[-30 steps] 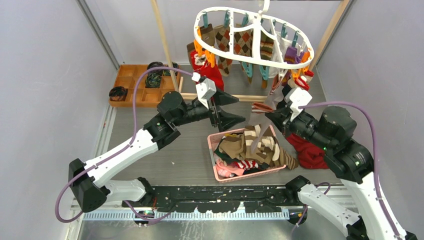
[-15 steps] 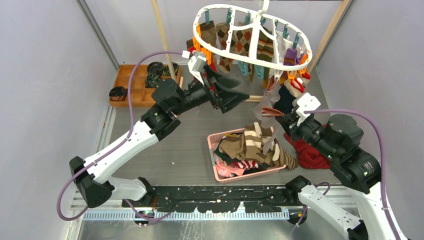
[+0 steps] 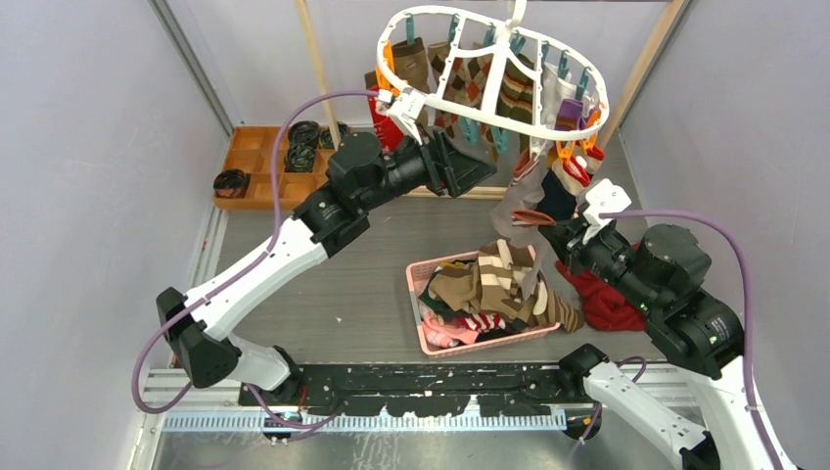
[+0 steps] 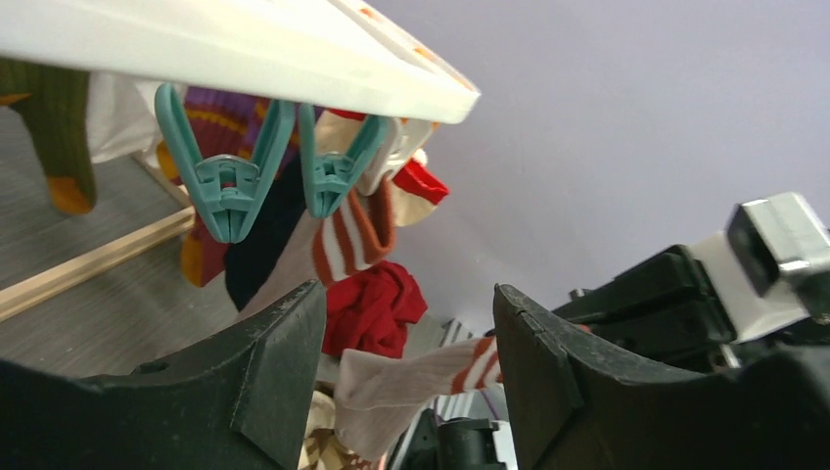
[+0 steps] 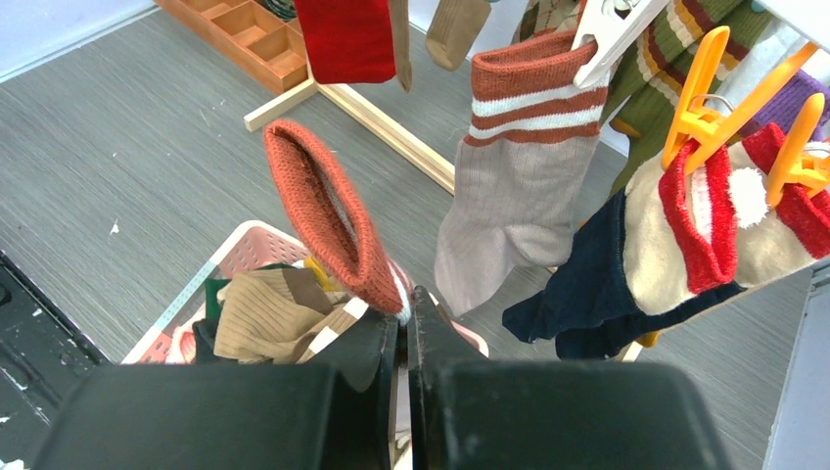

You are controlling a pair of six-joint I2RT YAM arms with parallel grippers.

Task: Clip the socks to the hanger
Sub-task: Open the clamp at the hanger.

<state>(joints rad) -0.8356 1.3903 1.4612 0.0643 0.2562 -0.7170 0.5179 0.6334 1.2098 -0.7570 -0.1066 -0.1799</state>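
Sock held below the hanger
Right gripper (image 5: 403, 328) clamps rust-cuffed sock (image 5: 364, 264), cuff rising up-left of its jaws; left gripper (image 4: 406, 294) spread wide just beneath hanger (image 4: 245, 49) teal pegs (image 4: 227, 186).

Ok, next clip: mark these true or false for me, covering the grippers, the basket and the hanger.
1. The right gripper is shut on a rust-cuffed sock. True.
2. The left gripper grips a peg. False: it is open, below the teal pegs.
3. The pink basket is empty. False: it holds loose socks.
4. Clipped socks hang from the hanger. True.
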